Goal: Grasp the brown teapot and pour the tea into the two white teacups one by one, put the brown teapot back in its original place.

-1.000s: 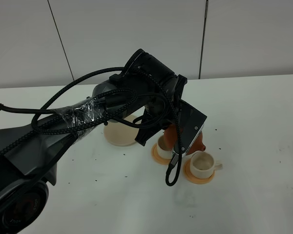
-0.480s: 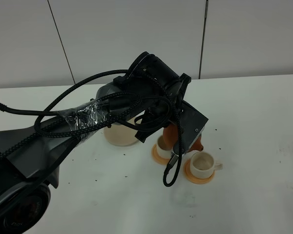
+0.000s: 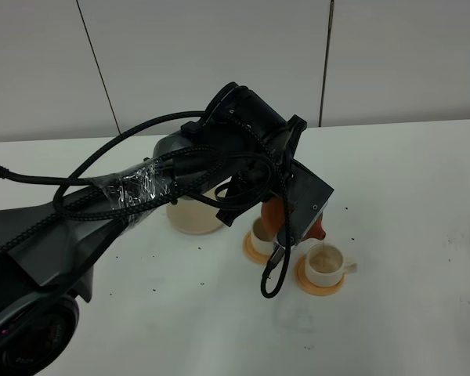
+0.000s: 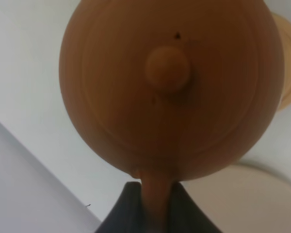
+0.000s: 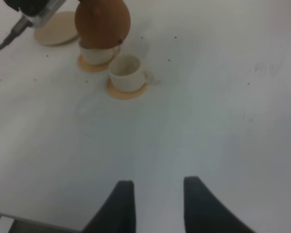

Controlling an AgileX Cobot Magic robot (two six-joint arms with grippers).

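Note:
My left gripper [image 3: 291, 221] is shut on the loop handle of the brown teapot [image 3: 275, 212] and holds it tilted in the air. The spout [image 3: 319, 233] points down over the right white teacup [image 3: 324, 265]. The left white teacup [image 3: 260, 236] sits half hidden under the teapot. The cream saucer [image 3: 191, 217] is bare behind the arm. In the left wrist view the teapot [image 4: 167, 87] fills the frame, with its handle between my dark fingers [image 4: 121, 216]. In the right wrist view the open, empty right gripper [image 5: 157, 204] hangs far from the teapot [image 5: 103, 22] and both cups [image 5: 126, 73].
Each cup stands on a flat orange coaster [image 3: 321, 286]. The left arm's black cables [image 3: 272, 278] hang low beside the cups. Small dark specks dot the white table [image 3: 407, 313]. A grey wall runs along the back.
The left arm has shifted slightly and tipped the teapot further, bringing the spout lower over the right cup. The cups and the saucer have not moved.

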